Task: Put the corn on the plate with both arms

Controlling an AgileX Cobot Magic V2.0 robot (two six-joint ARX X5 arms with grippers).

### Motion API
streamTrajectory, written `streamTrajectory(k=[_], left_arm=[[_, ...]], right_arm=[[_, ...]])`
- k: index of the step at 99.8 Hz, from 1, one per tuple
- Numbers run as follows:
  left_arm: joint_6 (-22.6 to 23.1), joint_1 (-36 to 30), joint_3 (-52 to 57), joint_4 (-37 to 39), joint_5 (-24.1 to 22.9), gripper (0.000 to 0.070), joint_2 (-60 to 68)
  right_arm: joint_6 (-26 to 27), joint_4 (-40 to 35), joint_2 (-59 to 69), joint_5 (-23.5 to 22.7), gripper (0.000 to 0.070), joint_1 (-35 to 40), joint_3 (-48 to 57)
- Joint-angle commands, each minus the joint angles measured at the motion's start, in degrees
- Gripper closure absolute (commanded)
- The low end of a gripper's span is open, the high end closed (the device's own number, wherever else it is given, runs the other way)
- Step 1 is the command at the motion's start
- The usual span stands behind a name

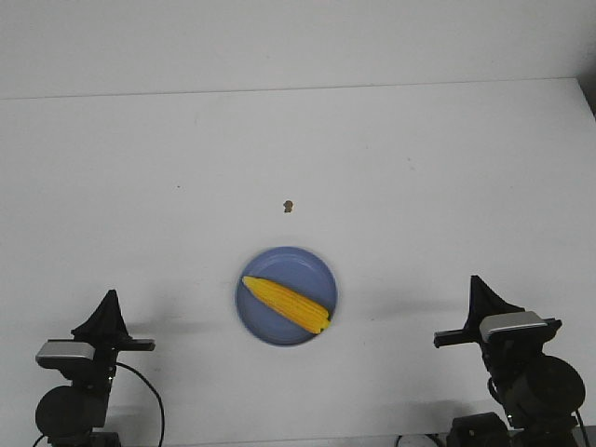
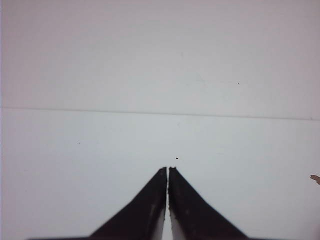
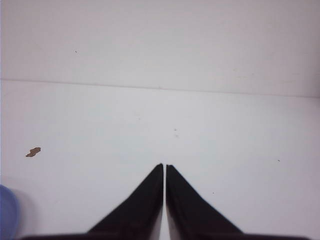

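The yellow-orange corn [image 1: 287, 304] lies diagonally on the periwinkle-blue plate [image 1: 313, 268] in the front middle of the white table. My left gripper [image 1: 111, 296] is shut and empty at the front left, well apart from the plate. In the left wrist view the left gripper [image 2: 167, 169] shows its jaws together over bare table. My right gripper [image 1: 475, 279] is shut and empty at the front right, apart from the plate. In the right wrist view the right gripper [image 3: 164, 165] has its jaws together, and a sliver of the plate [image 3: 6, 210] shows at the edge.
A small brown speck [image 1: 288, 206] lies on the table beyond the plate; it also shows in the right wrist view [image 3: 33, 151] and in the left wrist view [image 2: 315, 178]. The table's far edge [image 1: 298, 88] meets a white wall.
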Motion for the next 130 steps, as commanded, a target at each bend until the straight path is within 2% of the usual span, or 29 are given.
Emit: streamTrajectory(k=[1, 74, 79, 97, 118, 130], left_arm=[[-0.57, 0.02, -1.11, 0.76, 0.15, 0.0687, -0.07], [-0.55, 0.02, -1.11, 0.76, 0.15, 0.0687, -0.07], [-0.55, 0.02, -1.11, 0.76, 0.15, 0.0687, -0.07], [-0.55, 0.02, -1.11, 0.74, 0.15, 0.0687, -0.07], [-0.55, 0.02, -1.11, 0.76, 0.15, 0.0687, -0.07], [-0.55, 0.02, -1.11, 0.76, 0.15, 0.0687, -0.07]], right_arm=[[0.59, 0.57, -0.20, 0.09, 0.0687, -0.07, 0.07], [-0.13, 0.72, -0.66, 0.46, 0.0687, 0.04, 0.02], [-1.86, 2.25, -0.72, 0.85, 0.0687, 0.04, -0.17], [-2.60, 6.88, -3.48, 1.44, 0.0687, 0.04, -3.50], [-2.64, 19.96, -10.08, 1.53, 0.0687, -0.02, -14.62], [-2.16, 23.80, -11.78, 2.78, 0.0687, -0.22, -19.50]])
